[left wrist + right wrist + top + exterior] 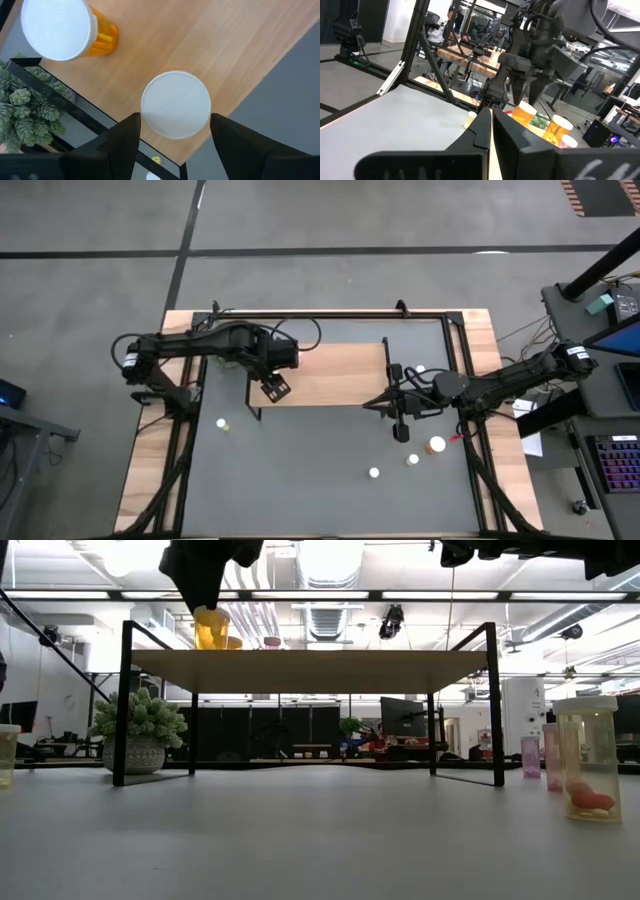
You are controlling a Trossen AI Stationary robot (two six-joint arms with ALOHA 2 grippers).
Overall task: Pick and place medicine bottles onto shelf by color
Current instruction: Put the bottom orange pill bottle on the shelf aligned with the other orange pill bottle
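The shelf, a light-wood board on black legs, stands at the table's far middle. My left gripper is over its left end, part open at an orange medicine bottle with a white cap. A second orange bottle stands on the board beside it, and a pink one behind. My right gripper is shut and empty by the shelf's near right corner. Loose bottles stand on the table: a yellow one, an orange one and two small ones. My left gripper has the orange bottle's white cap between the two open fingers. The fingers come from above, pointing down. The bottle is upright with its bottom at the shelf board near the board's edge; whether it rests there I cannot tell.
A green plant in a pot stands beside the shelf's left end. Another white-capped bottle stands right of the board. The shelf's black legs frame the table's middle. In the low view, pink bottles and a clear yellowish one stand at the right.
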